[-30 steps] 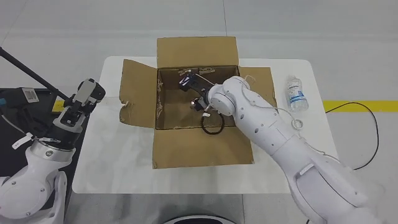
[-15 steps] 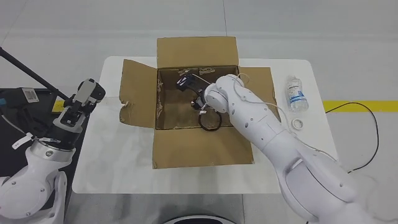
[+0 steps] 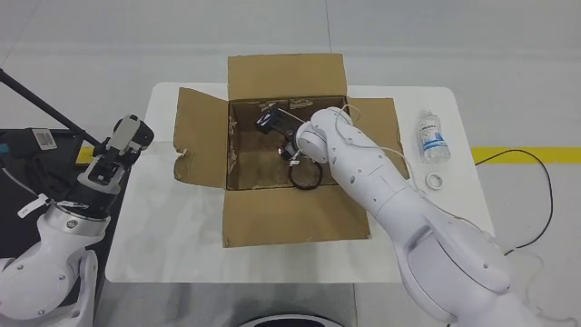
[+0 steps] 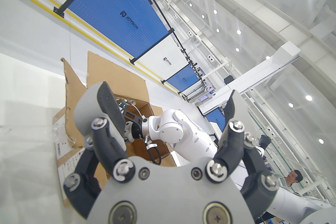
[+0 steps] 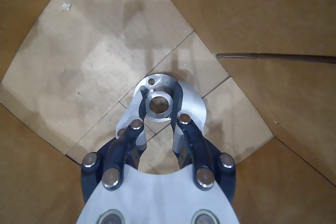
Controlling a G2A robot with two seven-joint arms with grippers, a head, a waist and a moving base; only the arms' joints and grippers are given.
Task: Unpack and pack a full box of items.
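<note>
We judge the coming move to be a straight lift, and it turns on one relation: the silver metal flanged ring [image 5: 157, 83] lies directly under the right pincer [image 5: 160, 101], between its two dark pads. The ring sits flat on the floor of the open brown cardboard box [image 3: 286, 77], near the box's middle. Its raised hub and bore point straight up toward the wrist, so the piece has no long axis to line up with, only that upright centre line. The pincer is drawn narrow, with one pad on each side of the hub. Both appear to touch it, so we take the ring as gripped by the hub, with the flange resting on the cardboard.

The right arm reaches across from the near right of the white bench [image 3: 182, 236], elbow bent over the box's right flap and wrist turned down into the box. It is by far the nearer arm. The left pincer [image 4: 169, 92] hangs beyond the bench's left edge, well apart from the box, spread wide and holding nothing.
</note>
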